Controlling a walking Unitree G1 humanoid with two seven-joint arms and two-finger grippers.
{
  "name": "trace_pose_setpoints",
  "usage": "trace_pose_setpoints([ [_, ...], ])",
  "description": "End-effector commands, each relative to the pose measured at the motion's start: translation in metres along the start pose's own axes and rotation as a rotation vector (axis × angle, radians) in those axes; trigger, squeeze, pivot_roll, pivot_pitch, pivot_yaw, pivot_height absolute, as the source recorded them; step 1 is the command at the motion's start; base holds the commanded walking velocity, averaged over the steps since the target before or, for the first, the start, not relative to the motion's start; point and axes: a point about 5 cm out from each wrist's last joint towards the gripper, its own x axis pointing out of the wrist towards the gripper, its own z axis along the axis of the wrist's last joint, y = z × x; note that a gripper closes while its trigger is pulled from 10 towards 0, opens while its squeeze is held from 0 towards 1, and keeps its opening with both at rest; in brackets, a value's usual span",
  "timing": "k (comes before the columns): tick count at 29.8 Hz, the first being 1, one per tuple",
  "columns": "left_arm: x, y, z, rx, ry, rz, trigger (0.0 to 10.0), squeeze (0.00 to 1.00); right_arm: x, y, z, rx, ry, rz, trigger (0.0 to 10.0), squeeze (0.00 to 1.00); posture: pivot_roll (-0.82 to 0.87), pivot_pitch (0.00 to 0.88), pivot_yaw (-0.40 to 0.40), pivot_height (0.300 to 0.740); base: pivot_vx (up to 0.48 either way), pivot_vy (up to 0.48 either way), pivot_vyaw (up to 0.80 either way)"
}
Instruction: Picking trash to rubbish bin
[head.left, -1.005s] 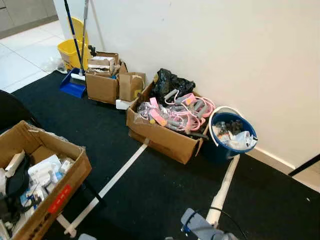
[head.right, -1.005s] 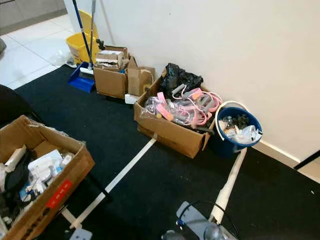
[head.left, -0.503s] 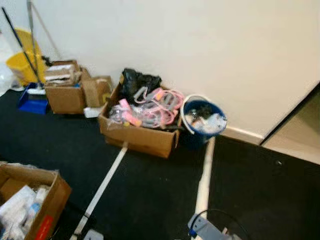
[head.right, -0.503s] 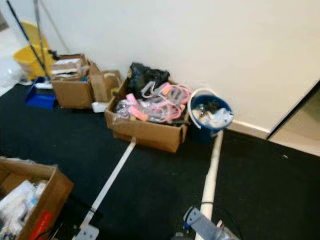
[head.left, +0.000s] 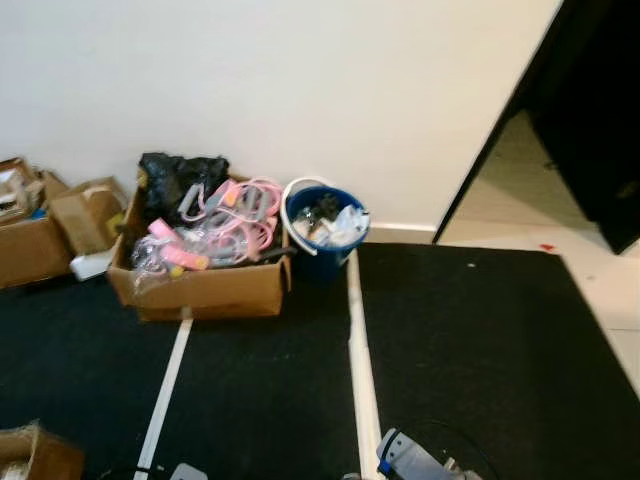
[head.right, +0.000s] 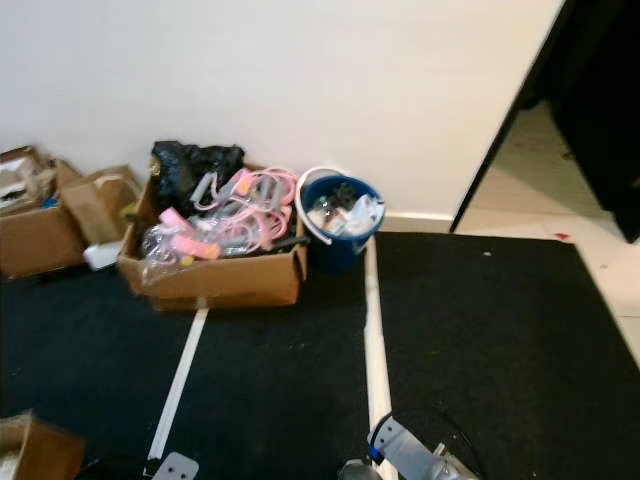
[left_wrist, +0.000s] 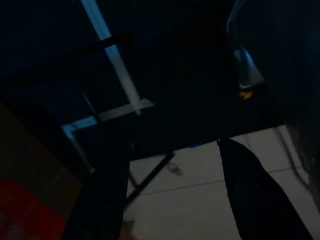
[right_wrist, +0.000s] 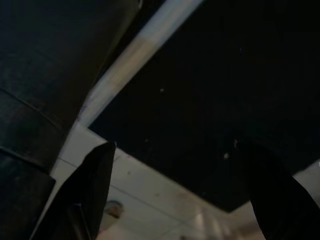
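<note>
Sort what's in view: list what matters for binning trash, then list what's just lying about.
For the job:
blue bucket, holding what looks like trash
left pincer, open, empty
right pincer, open, empty

Lying about:
big box of pink and grey gear
black bag in it
small boxes by the wall
white tape lines on black carpet

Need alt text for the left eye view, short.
A blue bucket stuffed with trash stands against a white wall, touching the right side of an open cardboard box full of pink and grey cords and a black bag. Black carpet crossed by white tape lines covers the floor, with a dark doorway at right.
</note>
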Motion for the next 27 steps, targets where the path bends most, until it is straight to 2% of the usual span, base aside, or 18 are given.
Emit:
trace_pose_setpoints([
  [1, 0.0009, -0.0281, 0.0083, 0.009, -0.032, -0.104, 10.0, 0.0, 0.0019, 0.0112, -0.0028, 0.011, 0.008, 0.043, 10.0, 0.0, 0.12, 0.12, -0.023, 0.74, 0.0, 0.0, -0.8],
  [27, 0.0009, -0.0281, 0.0088, 0.012, -0.032, -0.105, 10.0, 0.0, 0.0019, 0.0115, -0.0024, -0.007, 0.017, 0.045, 10.0, 0.0, 0.12, 0.108, -0.025, 0.74, 0.0, 0.0, -0.8],
])
